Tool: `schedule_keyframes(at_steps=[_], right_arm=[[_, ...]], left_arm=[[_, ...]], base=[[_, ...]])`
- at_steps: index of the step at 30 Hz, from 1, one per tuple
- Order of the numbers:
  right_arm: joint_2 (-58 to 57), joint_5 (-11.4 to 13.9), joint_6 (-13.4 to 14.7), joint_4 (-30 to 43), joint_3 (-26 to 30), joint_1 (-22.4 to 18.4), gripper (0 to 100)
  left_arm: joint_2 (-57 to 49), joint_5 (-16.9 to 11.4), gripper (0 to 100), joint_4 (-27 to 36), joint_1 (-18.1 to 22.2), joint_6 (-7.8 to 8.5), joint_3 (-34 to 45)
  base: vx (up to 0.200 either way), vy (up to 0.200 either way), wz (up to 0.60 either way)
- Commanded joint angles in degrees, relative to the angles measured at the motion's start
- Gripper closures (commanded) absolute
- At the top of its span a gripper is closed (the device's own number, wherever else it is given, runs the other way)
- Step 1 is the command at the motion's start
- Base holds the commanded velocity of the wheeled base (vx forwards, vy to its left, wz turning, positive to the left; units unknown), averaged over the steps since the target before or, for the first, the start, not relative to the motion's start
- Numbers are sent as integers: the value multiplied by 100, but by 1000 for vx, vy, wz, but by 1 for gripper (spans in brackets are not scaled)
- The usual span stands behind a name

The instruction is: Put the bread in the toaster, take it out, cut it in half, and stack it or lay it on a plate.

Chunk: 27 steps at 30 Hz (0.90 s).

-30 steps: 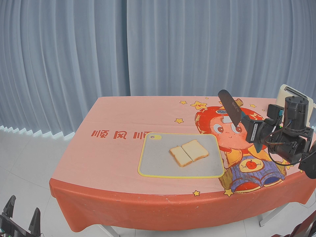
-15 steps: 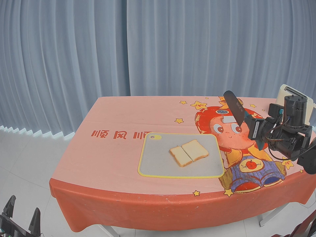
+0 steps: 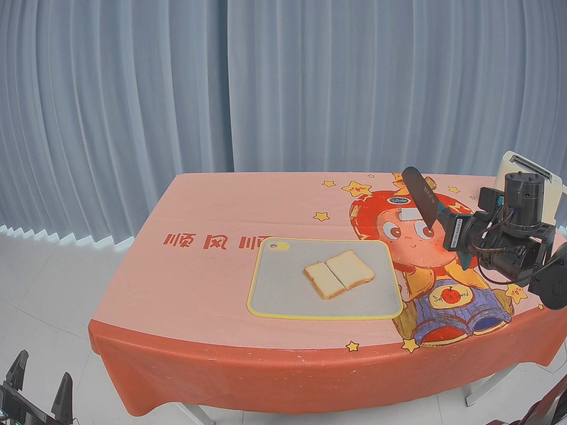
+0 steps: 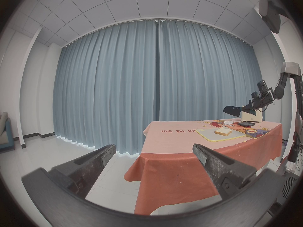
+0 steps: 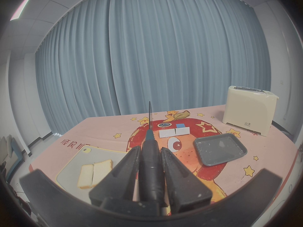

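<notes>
Two bread halves [image 3: 340,273] lie side by side on the grey, yellow-rimmed cutting board [image 3: 283,296], also visible as the bread [image 5: 94,172] on the board [image 5: 71,169]. My right gripper [image 3: 455,231] hovers above the table to the right of the board, shut on the handle of a black knife [image 3: 420,197] whose blade points up and left. The knife [image 5: 150,148] sits between my fingers [image 5: 181,177]. A cream toaster [image 5: 249,109] stands at the far right, a dark grey tray-like plate [image 5: 220,148] beside it. My left gripper [image 4: 154,164] hangs open, low and well clear of the table.
The table [image 3: 224,208] wears an orange cartoon-print cloth. Two small white labels [image 5: 174,132] lie on it near the plate. Grey curtains close the space behind. Open floor lies left of the table.
My right arm has drawn the knife slightly right and down, farther from the cutting board. The bread halves and the left gripper have stayed put.
</notes>
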Motion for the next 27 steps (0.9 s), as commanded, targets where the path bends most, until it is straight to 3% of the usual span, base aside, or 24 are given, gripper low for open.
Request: schedule_keyframes(at_steps=[1,10,17,27], right_arm=[[77,-1,2,0,-22,-38,100],[191,8,2,-36,-83,-125,100],[358,-1,-42,-528,-30,-222,100],[367,122,-42,-554,-30,-319,100]], left_arm=[[-57,1,0,-2,-2,-1,101],[-57,1,0,-2,6,-1,101],[-57,1,0,-2,-2,-1,101],[-57,1,0,-2,-2,-1,101]], base=[[0,0,0],[0,0,0],[0,0,0],[0,0,0]])
